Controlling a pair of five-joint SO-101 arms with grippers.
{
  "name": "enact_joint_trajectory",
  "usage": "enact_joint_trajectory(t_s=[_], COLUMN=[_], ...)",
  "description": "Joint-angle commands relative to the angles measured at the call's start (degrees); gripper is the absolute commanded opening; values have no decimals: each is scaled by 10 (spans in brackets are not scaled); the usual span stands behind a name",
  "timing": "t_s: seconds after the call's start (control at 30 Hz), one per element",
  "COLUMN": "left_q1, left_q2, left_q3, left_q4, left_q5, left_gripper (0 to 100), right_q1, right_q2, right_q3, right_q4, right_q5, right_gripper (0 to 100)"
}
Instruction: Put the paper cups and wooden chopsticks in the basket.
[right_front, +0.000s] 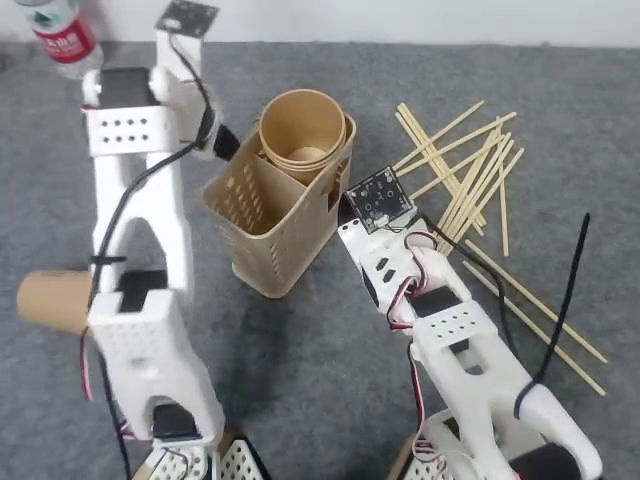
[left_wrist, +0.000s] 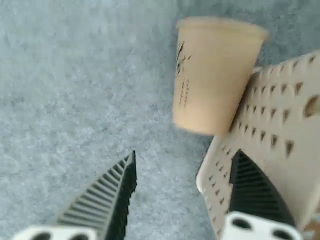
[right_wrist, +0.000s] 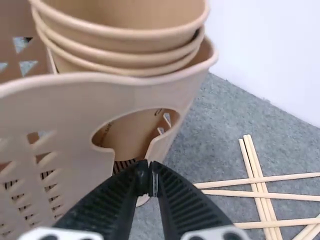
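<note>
Tan everywhere from high up: seeing a basket holding stacked cups, one cup lying by the left arm, chopsticks lying spread out on the carpet. Looking through the left wrist: finding the left gripper wide open by the basket wall. Looking through the right wrist: finding the right gripper pinched closed, very near the basket's side.

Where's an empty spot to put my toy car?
The biggest bare patch is the grey mat between the left arm and right arm, in front of the basket. Another lies beyond the left arm, between the bottle and the lying cup. Right of the basket is crowded with chopsticks.
</note>
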Motion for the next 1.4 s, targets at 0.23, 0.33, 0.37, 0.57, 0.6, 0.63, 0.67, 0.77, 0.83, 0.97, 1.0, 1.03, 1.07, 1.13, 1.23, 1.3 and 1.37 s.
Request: enact_joint_trajectory(t_s=[0.23, 0.33, 0.37, 0.57, 0.6, 0.63, 0.67, 0.77, 0.83, 0.97, 1.0, 1.03, 1.07, 1.13, 1.23, 1.3, 1.37], left_q1=[66, 108, 120, 167, 171, 172, 173, 178, 184, 197, 200, 200, 200, 193, 184, 168, 151], left_q2=[-99, -109, -113, -112, -112, -113, -113, -116, -117, -117, -117, -116, -115, -111, -103, -92, -79], left_q3=[164, 182, 186, 187, 187, 187, 187, 184, 180, 138, 131, 127, 125, 124, 131, 131, 131], left_q4=[-54, -55, -55, -59, -64, -68, -71, -76, -76, -52, -47, -48, -51, -52, -54, -60, -71], left_q5=[30, 37, 43, 55, 56, 57, 57, 57, 57, 57, 57, 57, 57, 56, 52, 50, 40], left_gripper=[295, 295, 295, 295, 295, 295, 295, 296, 296, 296, 296, 296, 296, 296, 296, 296, 296], right_q1=[3, 7, 7, 13, 18, 21, 24, 27, 27, 27, 27, 27, 27, 30, 50, 62, 68], right_q2=[-5, -5, -5, -14, -21, -28, -35, -44, -33, 12, 22, 29, 37, 45, 46, 41, 33], right_q3=[-31, -33, -33, -49, -53, -57, -65, -87, -107, -156, -162, -162, -162, -160, -147, -140, -135], right_q4=[0, 0, 0, -1, -1, -1, 1, 5, 5, 50, 60, 65, 64, 68, 65, 64, 64], right_q5=[3, 4, 5, 4, 2, 2, 2, 2, 3, 2, 2, 2, 2, 2, 2, 1, 1], right_gripper=[8, 8, 8, 8, 8, 8, 8, 8, 8, 8, 8, 8, 8, 8, 8, 8, 8])
